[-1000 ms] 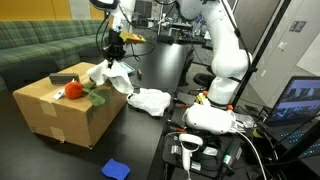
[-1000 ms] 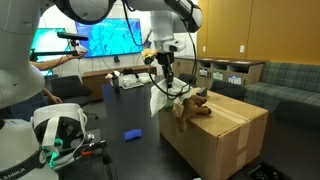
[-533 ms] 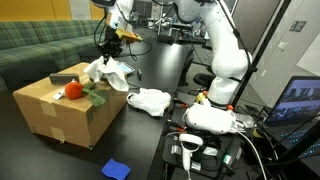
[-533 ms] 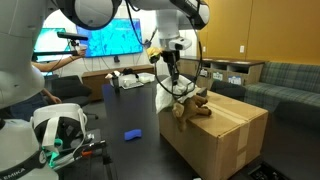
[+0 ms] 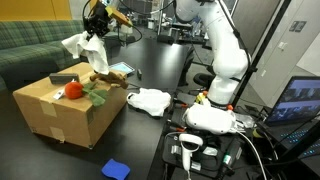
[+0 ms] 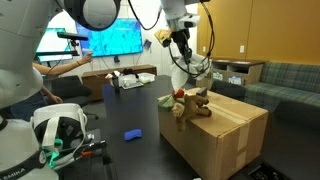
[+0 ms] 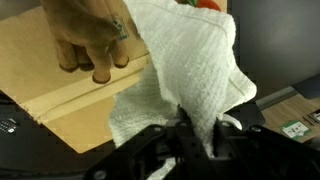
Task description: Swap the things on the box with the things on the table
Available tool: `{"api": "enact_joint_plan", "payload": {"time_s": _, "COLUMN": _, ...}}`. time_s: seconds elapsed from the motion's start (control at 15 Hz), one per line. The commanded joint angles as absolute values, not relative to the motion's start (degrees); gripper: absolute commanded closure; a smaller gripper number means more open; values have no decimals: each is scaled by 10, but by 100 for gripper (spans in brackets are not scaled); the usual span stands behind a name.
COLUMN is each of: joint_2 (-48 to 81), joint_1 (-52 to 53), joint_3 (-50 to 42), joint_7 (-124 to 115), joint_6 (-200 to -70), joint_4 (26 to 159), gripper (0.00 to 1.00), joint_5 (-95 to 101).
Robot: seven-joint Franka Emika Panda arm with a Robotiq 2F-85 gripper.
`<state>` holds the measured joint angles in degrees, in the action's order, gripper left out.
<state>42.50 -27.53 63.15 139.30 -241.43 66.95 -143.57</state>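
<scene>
The Franka arm (image 5: 228, 55) is glossy white, built from fat, rounded segments with darker seams at the joints (almost inflated-looking). A yellow-orange part (image 6: 160, 38) sits at the wrist, and black cables loop beside it. The Robotiq gripper (image 5: 95, 22) is black; in the wrist view its 2 fingers (image 7: 165, 152) look dark and blocky.

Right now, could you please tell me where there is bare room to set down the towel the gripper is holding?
The dark table is bare between the cardboard box, the white cloth and the blue pad. The box top's near corner is bare too. It is crowded around the red toy and brown plush. The gripper holds the towel aloft.
</scene>
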Motion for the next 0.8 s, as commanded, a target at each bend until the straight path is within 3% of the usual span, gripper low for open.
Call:
{"api": "enact_joint_plan", "payload": {"time_s": 0.0, "joint_2": 456, "joint_1": -226, "joint_3": 604, "joint_7": 1439, "joint_6": -2437, "joint_4": 562, "gripper": 95, "joint_5": -1441}}
{"api": "enact_joint_plan", "payload": {"time_s": 0.73, "joint_2": 537, "joint_1": -157, "joint_3": 526, "joint_7": 1475, "joint_6": -2441, "joint_4": 405, "gripper": 95, "joint_5": -1436}}
